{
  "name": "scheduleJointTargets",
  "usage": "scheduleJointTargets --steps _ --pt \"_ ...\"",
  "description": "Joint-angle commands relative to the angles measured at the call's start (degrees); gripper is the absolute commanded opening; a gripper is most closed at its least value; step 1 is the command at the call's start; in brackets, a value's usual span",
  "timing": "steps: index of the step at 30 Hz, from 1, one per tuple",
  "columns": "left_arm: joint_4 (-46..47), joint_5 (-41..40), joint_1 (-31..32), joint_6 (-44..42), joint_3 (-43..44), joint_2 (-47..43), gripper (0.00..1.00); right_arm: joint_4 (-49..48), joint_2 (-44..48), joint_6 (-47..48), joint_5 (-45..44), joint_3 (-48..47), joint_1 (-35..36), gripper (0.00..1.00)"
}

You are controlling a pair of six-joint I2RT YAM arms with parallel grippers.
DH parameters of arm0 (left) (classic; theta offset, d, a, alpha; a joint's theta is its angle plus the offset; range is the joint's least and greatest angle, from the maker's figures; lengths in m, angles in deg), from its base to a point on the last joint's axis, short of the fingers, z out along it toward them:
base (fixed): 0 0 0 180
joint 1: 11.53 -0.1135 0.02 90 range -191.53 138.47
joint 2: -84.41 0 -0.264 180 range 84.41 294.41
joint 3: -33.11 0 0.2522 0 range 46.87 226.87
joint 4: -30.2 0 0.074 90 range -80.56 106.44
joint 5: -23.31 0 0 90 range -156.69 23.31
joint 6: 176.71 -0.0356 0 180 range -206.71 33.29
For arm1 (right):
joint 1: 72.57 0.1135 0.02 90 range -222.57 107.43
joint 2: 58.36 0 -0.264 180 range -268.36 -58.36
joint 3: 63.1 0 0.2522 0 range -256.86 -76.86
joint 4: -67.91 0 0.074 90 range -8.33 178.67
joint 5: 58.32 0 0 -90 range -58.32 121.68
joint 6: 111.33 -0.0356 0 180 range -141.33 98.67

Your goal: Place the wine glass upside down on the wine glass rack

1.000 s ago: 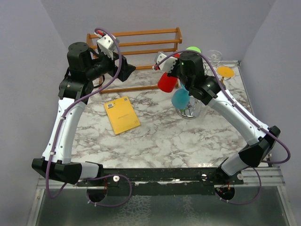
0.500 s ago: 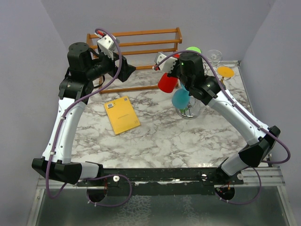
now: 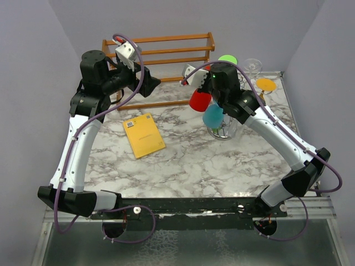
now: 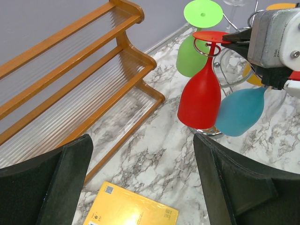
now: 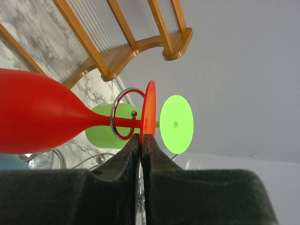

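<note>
Right gripper (image 5: 142, 140): jaws pinched tight on the foot rim of the red wine glass (image 4: 200, 101). The glass is bowl down, its stem threaded through a curled loop of the wine glass rack (image 3: 225, 134), which stands far right on the marble table (image 3: 194, 160).
Green glass (image 4: 191, 56), blue glass (image 4: 239, 112): inverted at the same rack, just beside the red one.
Left gripper (image 4: 140, 183): jaws wide apart, holding nothing, raised at far left before the wooden slatted shelf (image 4: 70, 93).
Yellow booklet (image 3: 143, 134): flat, left of centre.
</note>
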State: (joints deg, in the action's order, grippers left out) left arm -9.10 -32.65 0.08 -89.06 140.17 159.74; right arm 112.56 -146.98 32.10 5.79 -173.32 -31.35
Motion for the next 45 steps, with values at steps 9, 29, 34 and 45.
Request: scheduleJointTargets --steps 9,29,34,45 --pt "-0.37 1.95 -0.28 -0.81 -0.57 -1.00 0.91 1.94 -0.67 0.32 -1.34 -0.65 0.44 0.15" --pt "-0.15 2.09 -0.28 -0.90 -0.79 -0.98 0.91 1.44 0.63 1.64 -3.86 -0.10 0.32 0.25" --pt "-0.21 2.08 -0.35 -0.92 -0.68 -0.90 0.91 2.09 0.91 1.42 -3.30 -0.21 0.36 0.27" --pt "-0.23 2.08 -0.31 -0.98 -0.60 -0.81 0.91 2.57 1.89 1.52 -3.04 -0.30 0.36 0.29"
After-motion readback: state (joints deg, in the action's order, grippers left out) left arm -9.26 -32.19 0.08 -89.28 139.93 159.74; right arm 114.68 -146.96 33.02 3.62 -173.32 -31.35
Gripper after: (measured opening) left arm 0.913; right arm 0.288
